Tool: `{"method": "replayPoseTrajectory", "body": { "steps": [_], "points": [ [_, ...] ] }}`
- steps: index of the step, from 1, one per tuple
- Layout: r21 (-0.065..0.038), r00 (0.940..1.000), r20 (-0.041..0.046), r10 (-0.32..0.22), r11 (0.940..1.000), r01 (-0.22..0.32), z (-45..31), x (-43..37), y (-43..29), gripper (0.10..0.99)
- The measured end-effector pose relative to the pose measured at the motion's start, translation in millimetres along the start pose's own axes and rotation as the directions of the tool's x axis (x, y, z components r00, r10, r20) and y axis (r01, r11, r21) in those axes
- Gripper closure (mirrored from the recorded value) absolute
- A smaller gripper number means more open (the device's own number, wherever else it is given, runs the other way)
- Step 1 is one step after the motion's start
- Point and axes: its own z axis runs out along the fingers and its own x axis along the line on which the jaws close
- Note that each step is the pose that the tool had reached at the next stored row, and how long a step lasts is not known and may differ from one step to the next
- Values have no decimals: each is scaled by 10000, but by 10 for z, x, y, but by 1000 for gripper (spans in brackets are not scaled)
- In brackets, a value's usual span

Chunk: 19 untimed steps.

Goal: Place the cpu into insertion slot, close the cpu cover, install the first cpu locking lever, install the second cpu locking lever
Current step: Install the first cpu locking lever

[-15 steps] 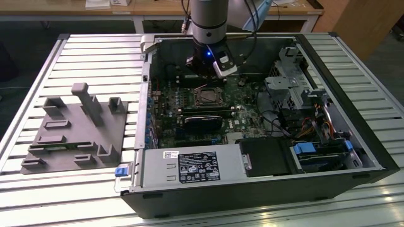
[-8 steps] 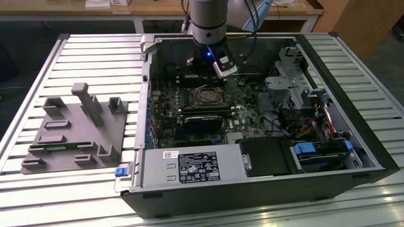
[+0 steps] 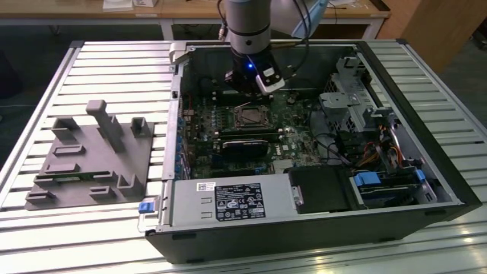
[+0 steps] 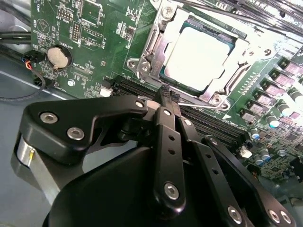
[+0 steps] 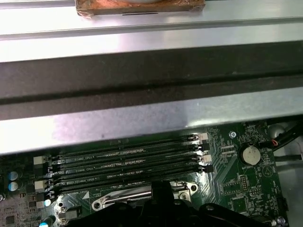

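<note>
The cpu (image 4: 196, 52) lies flat in the insertion slot (image 4: 165, 78), its pale metal face showing through the window of the silver cpu cover (image 4: 154, 42), which lies down over it. In the exterior view the insertion slot (image 3: 250, 117) sits mid-board with my gripper (image 3: 245, 96) just behind it. My gripper (image 4: 165, 94) is shut with nothing between its fingers, its tips down at the socket's edge beside a thin silver locking lever (image 4: 203, 105). The first wrist view shows the gripper (image 5: 161, 187) against that lever (image 5: 125, 196), next to the memory slots (image 5: 128, 163).
The open computer case (image 3: 396, 114) rests on a slatted metal table (image 3: 114, 68). A case wall (image 5: 151, 80) rises close behind the memory slots. A coin battery (image 4: 59, 56), cables (image 3: 377, 151) and a drive cage (image 3: 346, 105) surround the board. A grey fixture (image 3: 91, 160) stands on the exterior view's left.
</note>
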Motion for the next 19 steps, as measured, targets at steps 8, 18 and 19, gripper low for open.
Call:
{"method": "replayPoseTrajectory", "body": {
  "steps": [8,18,19],
  "points": [
    [25,10000,54,-6,10000,6,6,27,19,980],
    [195,9996,250,145,9997,-150,35,49,34,980],
    [201,9995,261,203,9996,-208,39,51,36,980]
  ]
}}
